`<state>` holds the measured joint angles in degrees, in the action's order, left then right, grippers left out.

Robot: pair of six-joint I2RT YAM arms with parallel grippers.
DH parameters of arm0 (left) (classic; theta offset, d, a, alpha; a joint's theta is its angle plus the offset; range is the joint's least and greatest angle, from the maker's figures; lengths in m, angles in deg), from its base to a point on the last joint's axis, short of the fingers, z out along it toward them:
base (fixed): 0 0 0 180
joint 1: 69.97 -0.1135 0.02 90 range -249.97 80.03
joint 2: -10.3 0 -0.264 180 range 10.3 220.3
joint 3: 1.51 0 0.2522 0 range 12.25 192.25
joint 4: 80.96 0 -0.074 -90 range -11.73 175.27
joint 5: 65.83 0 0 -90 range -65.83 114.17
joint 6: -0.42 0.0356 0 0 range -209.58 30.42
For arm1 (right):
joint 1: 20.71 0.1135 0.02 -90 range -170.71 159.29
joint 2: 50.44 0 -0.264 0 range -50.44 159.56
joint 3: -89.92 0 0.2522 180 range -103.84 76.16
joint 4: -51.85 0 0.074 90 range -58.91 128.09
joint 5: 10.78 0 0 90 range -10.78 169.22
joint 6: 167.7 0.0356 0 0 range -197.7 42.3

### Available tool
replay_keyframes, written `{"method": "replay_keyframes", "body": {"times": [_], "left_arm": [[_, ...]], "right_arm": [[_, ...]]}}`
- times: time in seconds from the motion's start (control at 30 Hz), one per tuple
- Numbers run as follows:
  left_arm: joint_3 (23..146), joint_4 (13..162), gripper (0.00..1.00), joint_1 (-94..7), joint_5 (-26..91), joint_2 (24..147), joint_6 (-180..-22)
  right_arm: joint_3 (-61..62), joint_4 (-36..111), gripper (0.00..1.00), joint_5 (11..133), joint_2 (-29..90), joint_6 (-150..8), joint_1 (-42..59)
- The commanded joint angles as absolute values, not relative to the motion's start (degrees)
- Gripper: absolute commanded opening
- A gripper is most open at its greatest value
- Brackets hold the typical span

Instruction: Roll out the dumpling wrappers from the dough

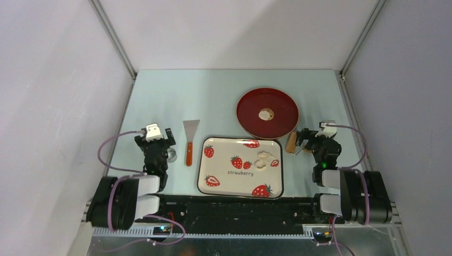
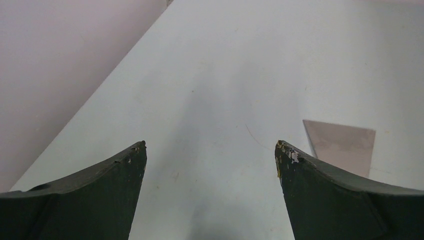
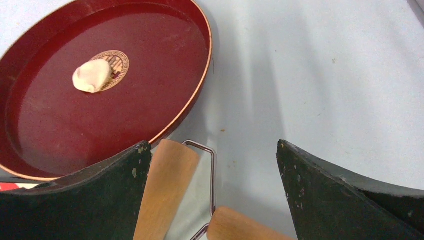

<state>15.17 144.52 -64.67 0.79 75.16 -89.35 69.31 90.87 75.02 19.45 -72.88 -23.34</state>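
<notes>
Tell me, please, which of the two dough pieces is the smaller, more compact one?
The lump on the red tray, over its gold emblem; the other dough lies spread and irregular on the strawberry plate.

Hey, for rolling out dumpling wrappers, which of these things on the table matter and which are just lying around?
For the job: dough on the strawberry plate; wooden roller; small dough lump in the red tray.
Lying about: scraper left of the plate.

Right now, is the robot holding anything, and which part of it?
Nothing is held. The left fingers stand open over the table; the right fingers stand open over the wooden roller, not gripping.
</notes>
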Motion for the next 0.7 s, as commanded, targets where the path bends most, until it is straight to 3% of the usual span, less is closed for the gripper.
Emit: {"method": "replay_keyframes", "body": {"times": [0.0, 0.2, 0.67], "left_arm": [[16.2, 161.0, 1.0, -65.5, 2.7, 83.1, -85.8], [19.6, 153.7, 1.0, -66.6, 3.9, 82.7, -86.8], [20.2, 152.2, 1.0, -66.9, 4.3, 82.6, -87.1]], "right_arm": [[68.9, 106.8, 0.99, 73.9, 26.6, -74.5, -24.1], [61.8, 93.1, 0.99, 76.8, 27.1, -74.5, -23.2], [61.6, 93.2, 1.0, 76.1, 27.4, -74.9, -23.2]]}}
